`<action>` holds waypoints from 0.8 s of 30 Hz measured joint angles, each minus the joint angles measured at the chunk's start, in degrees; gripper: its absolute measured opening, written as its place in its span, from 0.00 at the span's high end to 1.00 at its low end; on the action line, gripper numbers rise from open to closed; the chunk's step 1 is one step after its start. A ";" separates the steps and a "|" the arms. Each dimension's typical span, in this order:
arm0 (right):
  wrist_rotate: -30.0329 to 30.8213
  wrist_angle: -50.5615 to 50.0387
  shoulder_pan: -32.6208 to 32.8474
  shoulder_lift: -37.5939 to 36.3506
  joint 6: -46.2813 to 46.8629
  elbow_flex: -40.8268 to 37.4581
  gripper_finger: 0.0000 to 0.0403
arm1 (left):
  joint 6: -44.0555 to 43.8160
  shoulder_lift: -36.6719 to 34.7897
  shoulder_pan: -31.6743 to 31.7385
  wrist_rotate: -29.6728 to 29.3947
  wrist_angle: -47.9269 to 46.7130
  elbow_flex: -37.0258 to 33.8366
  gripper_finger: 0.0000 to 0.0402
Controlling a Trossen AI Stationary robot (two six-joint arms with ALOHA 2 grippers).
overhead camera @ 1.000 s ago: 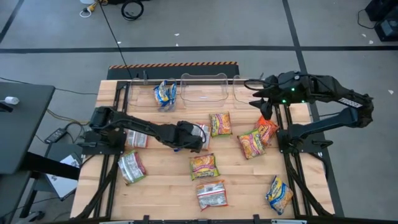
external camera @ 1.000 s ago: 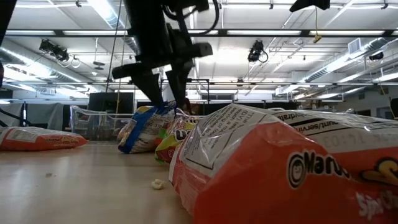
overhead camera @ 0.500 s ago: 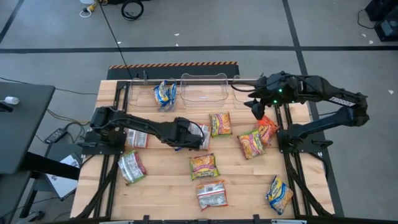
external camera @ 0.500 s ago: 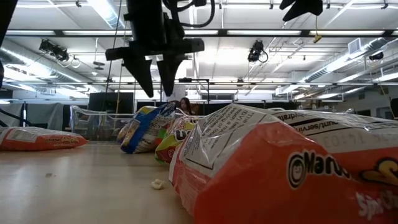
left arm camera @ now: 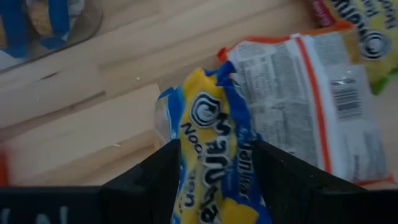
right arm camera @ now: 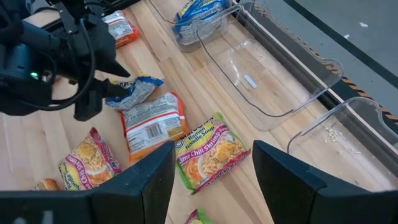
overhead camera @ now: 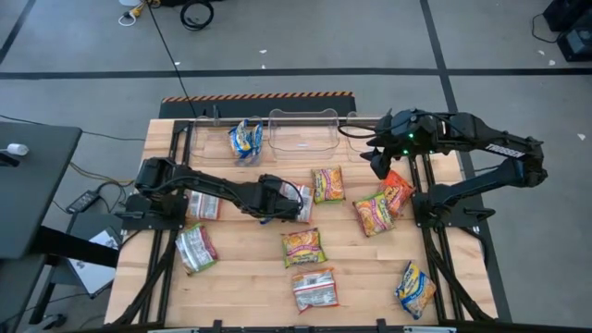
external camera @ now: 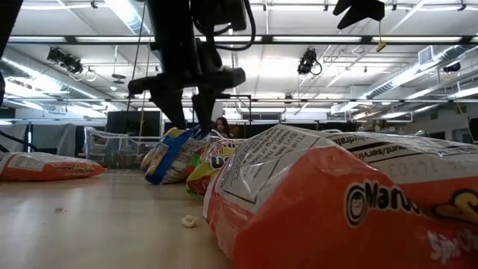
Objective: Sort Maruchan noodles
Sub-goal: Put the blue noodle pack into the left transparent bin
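My left gripper (left arm camera: 217, 186) (overhead camera: 283, 201) is open and low over a crumpled blue-yellow Maruchan packet (left arm camera: 214, 149) near the table's middle. The packet's bunched ridge stands up between the two fingers, beside a face-down orange-white packet (left arm camera: 311, 93). The low view shows the fingertips (external camera: 190, 123) coming down onto the packet's top (external camera: 173, 153). My right gripper (right arm camera: 211, 180) (overhead camera: 379, 165) hangs open and empty above the table, near the right clear bin (overhead camera: 365, 134). Another blue-yellow packet (overhead camera: 245, 139) lies in the left bin. My left gripper comes at the blue-yellow packet from above, pointing down, one finger (left arm camera: 155, 180) on each side of its raised middle ridge (left arm camera: 211, 168). The ridge fills the gap between them. I cannot tell whether the fingers pinch it. The packet rests on the table.
Loose packets lie on the table: yellow-green ones (overhead camera: 328, 183) (overhead camera: 375, 215) (overhead camera: 303, 247), an orange one (overhead camera: 398, 190), red-white ones (overhead camera: 196, 248) (overhead camera: 314, 289) (overhead camera: 203, 205) and a blue-yellow one (overhead camera: 414, 289). The middle bin (overhead camera: 303, 134) stands at the far edge. A big orange packet (external camera: 336, 202) fills the low view.
My left gripper rose a little off the blue-yellow packet, then came down onto it again, its fingers staying apart. My right gripper moved a short way toward the table's left, staying open and high.
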 joint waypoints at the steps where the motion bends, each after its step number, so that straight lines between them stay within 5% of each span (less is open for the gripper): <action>1: -0.02 0.00 0.00 -0.02 0.00 0.00 0.45 | -0.01 0.00 0.05 0.10 0.57 -0.61 0.50; 9: -0.07 0.02 0.00 -0.02 0.00 0.00 0.46 | -0.03 0.02 1.03 0.59 3.40 -3.27 0.53; 18: -0.11 0.02 0.00 -0.02 1.51 0.00 0.46 | 2.88 -0.72 3.22 3.90 1.59 -2.94 0.94; 24: -0.28 0.01 0.00 -0.02 1.53 0.00 0.46 | 9.01 -11.11 5.84 5.45 -6.04 -0.53 0.98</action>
